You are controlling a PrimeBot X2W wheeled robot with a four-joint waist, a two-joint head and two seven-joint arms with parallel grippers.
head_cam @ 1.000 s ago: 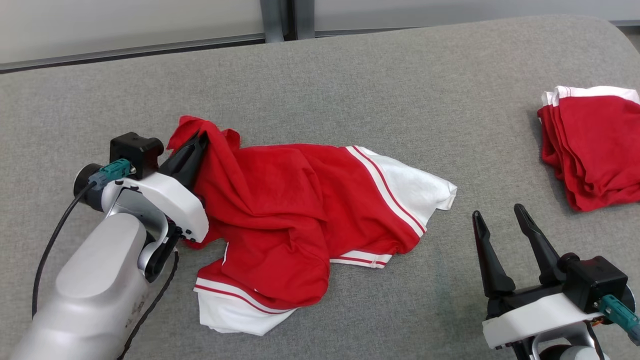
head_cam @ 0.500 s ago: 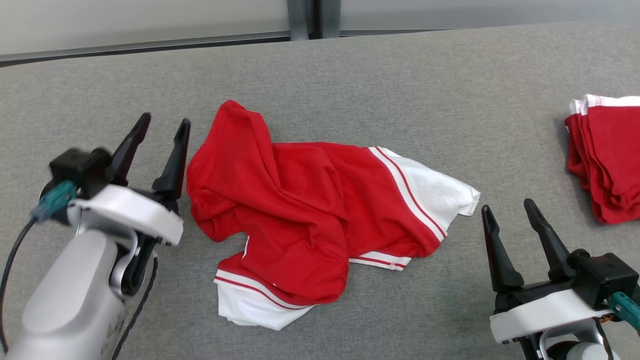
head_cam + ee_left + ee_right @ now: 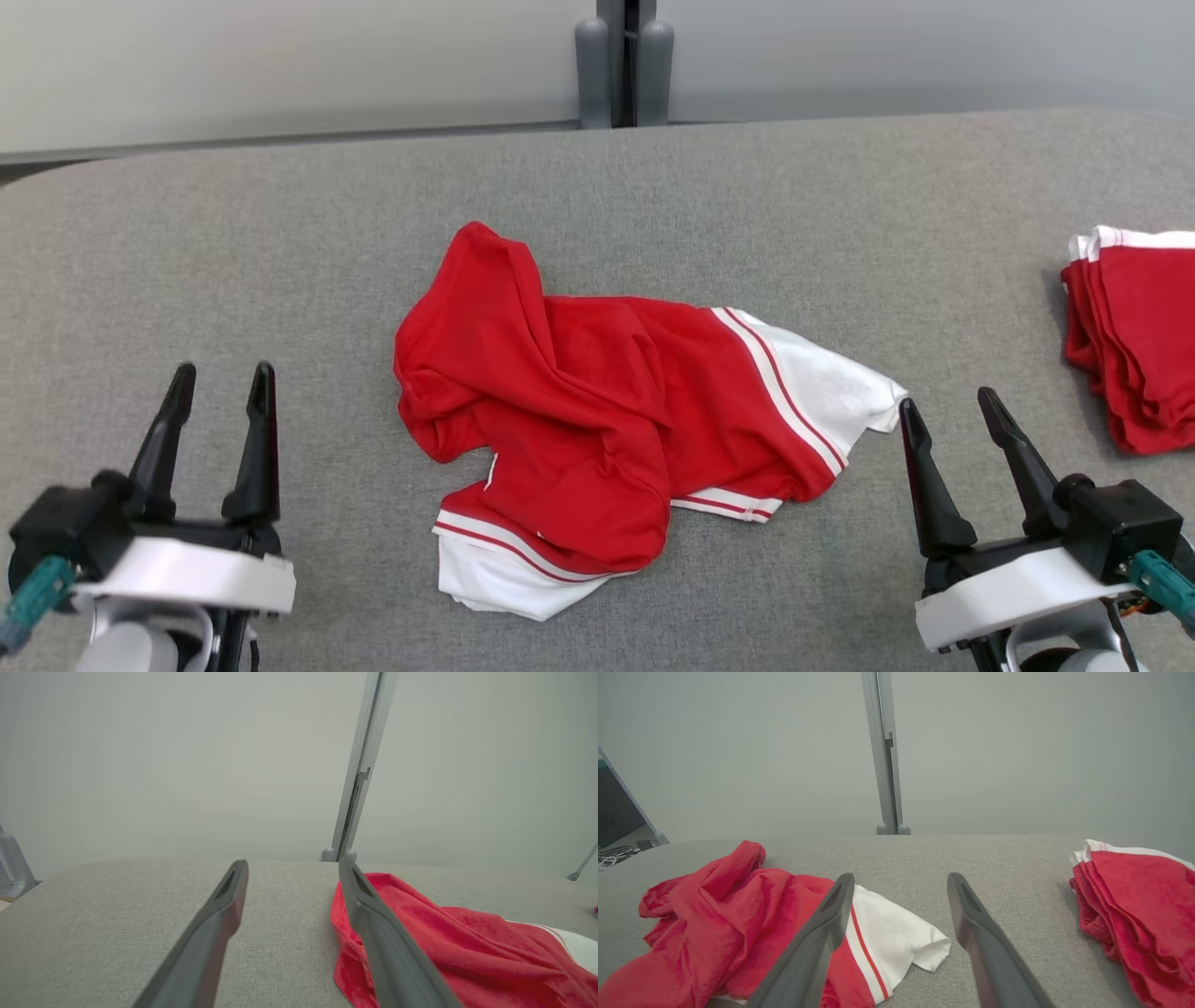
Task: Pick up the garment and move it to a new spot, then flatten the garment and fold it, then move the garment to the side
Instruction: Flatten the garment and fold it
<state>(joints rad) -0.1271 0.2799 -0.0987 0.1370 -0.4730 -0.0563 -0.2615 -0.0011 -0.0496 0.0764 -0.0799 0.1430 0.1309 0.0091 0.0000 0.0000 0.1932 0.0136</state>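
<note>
A red and white garment (image 3: 607,420) lies in a crumpled heap in the middle of the grey desk (image 3: 280,252). It is not flat. Its red part is bunched up, with one red fold sticking out toward 11 o'clock. A white sleeve (image 3: 831,387) with red stripes points toward 3 o'clock, and a white edge with a red stripe (image 3: 495,569) sits at 6 o'clock. The left gripper (image 3: 225,370) is at about 8 o'clock from the garment, well apart from it. Its two dark fingers are spread wide and hold nothing. In the left wrist view the red cloth (image 3: 444,942) lies off at 4 o'clock, partly behind one finger. The right gripper (image 3: 946,399) is at about 4 o'clock from the garment. It is spread wide too, with nothing between its fingers. The tip of its finger nearest the garment is just beside the end of the white sleeve. I cannot tell if they touch. In the right wrist view the sleeve end (image 3: 920,947) lies on the desk between the two fingers. Far off at 3 o'clock, by the desk's edge, there is a pile of folded clothes (image 3: 1139,336) — red with white trim on top.
</note>
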